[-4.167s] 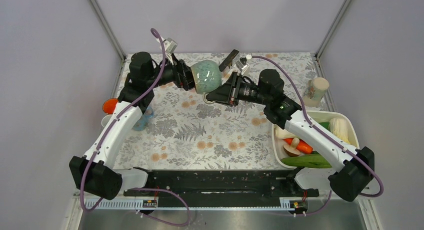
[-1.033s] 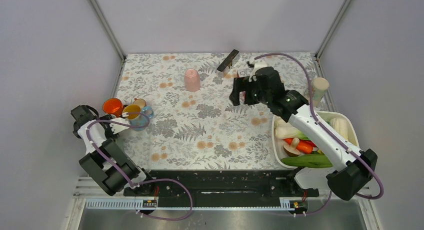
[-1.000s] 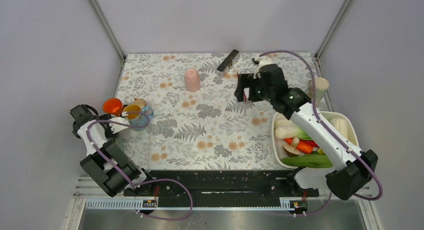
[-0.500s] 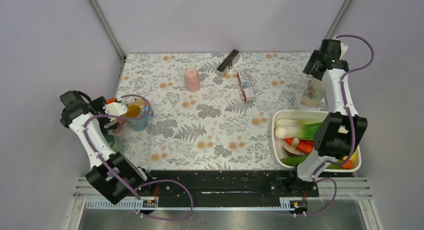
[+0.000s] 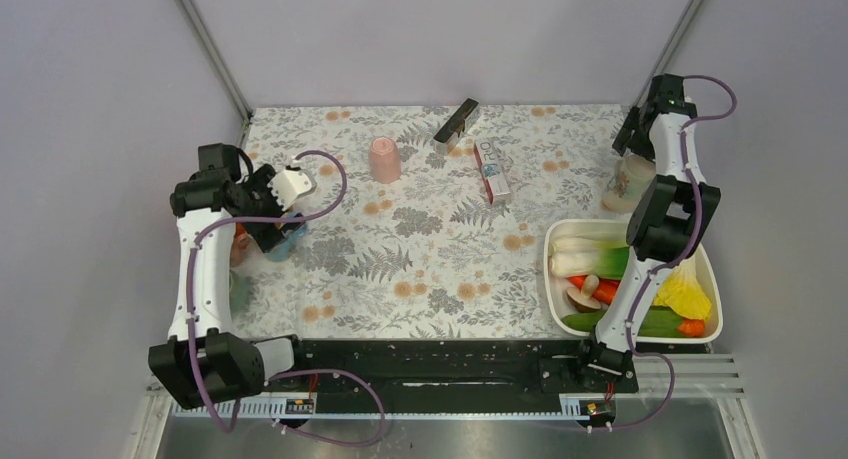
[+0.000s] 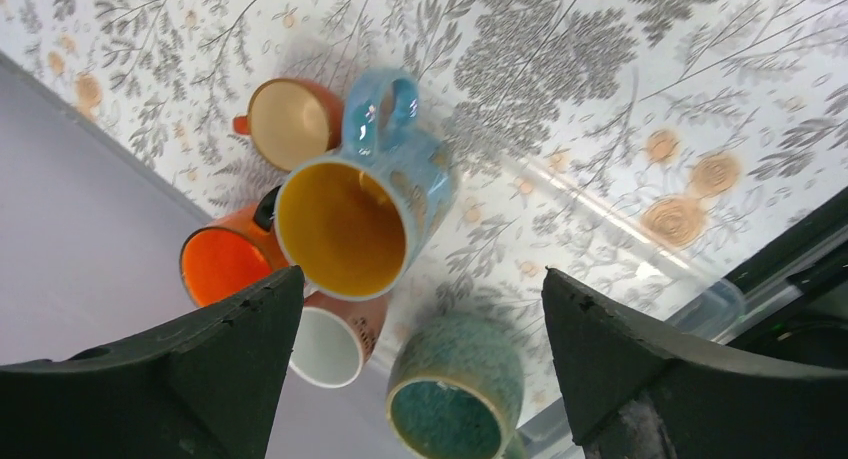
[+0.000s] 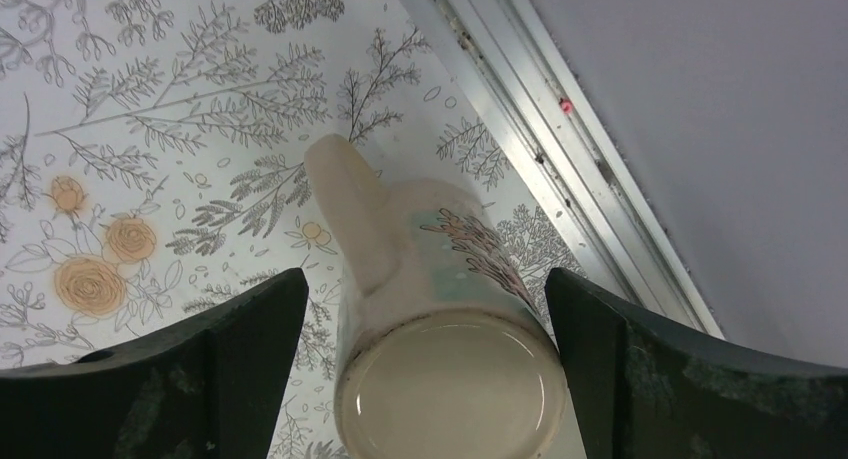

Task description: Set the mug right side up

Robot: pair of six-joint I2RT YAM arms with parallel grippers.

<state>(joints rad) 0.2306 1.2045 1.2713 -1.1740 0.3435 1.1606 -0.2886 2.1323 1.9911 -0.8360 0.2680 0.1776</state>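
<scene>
The mug (image 7: 450, 379) is cream, with a faded floral print and a thick handle (image 7: 345, 214). It stands at the far right of the table, and its flat base seems to face up toward the right wrist camera. It looks like glazed ceramic, so judge it stiff, fairly heavy, slick under the pads, and likely to chip if it drops.

Your right gripper (image 7: 425, 309) hangs directly above it. Its fingers (image 7: 170, 389) are spread wide on either side of the body, touching nothing. A grip across the round body, low toward the rim end, probably gives the surest hold. The handle points away toward the patterned cloth (image 5: 440, 259), so it will not block the fingers, but it can swing wide as you rotate.

A metal rail (image 7: 520, 129) and the grey wall (image 7: 720, 99) run just beside the mug on its outer side. There is little room there. A white tray (image 5: 552, 241) of vegetables sits near it toward the arm bases. Open cloth lies inward, between the mug and a toothpaste box (image 5: 491, 171), so lift and turn that way.

Your left gripper (image 6: 420, 309) is likewise spread and empty, above a blue mug (image 6: 370, 204) in a cluster of cups at the table's left edge.
</scene>
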